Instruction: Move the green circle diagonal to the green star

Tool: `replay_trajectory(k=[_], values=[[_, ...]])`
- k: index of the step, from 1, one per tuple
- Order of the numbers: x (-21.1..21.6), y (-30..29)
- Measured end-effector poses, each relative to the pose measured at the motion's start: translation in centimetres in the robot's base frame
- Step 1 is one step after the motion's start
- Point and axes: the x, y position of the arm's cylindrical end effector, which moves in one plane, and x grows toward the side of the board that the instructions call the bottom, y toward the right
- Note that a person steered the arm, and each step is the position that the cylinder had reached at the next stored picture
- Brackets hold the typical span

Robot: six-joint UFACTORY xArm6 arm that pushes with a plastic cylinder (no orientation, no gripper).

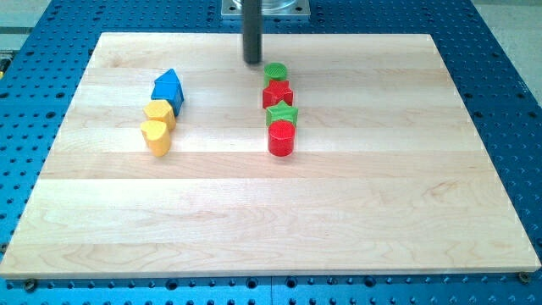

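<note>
Standing near the view's top edge of the wooden tabletop, the dark rod comes down from a grey mount at the top of the view. My tip rests on the wood just to the view's left of the green circle, slightly above it in the view; a narrow gap seems to separate them, though contact cannot be ruled out.

No jaws on this arm: it ends in the plain rod, so there is nothing to open or close.

Column of four blocks, right of the board's middle, running from the view's top to bottom:
- green circle, topmost, touching the block below it
- red star, directly below the circle
- green star, below the red star, set a touch to the view's right
- red cylinder, lowest, standing upright, its top face just under the green star

So the green circle sits in line with the green star, two places above it, with the red star between them.

Second cluster, well apart on the view's left half:
- blue triangle, uppermost, touching a blue cube just below it
- yellow block, roughly hexagonal, touching the blue cube at its lower left
- second yellow block, heart-like in outline, just below and touching the first

Blue perforated base surrounds the board on all sides.
</note>
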Motion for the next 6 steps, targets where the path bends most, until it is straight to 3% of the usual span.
replay_trajectory(k=[2,5,6], values=[[4.6,-1.2],[4.6,13.4],[4.6,14.2]])
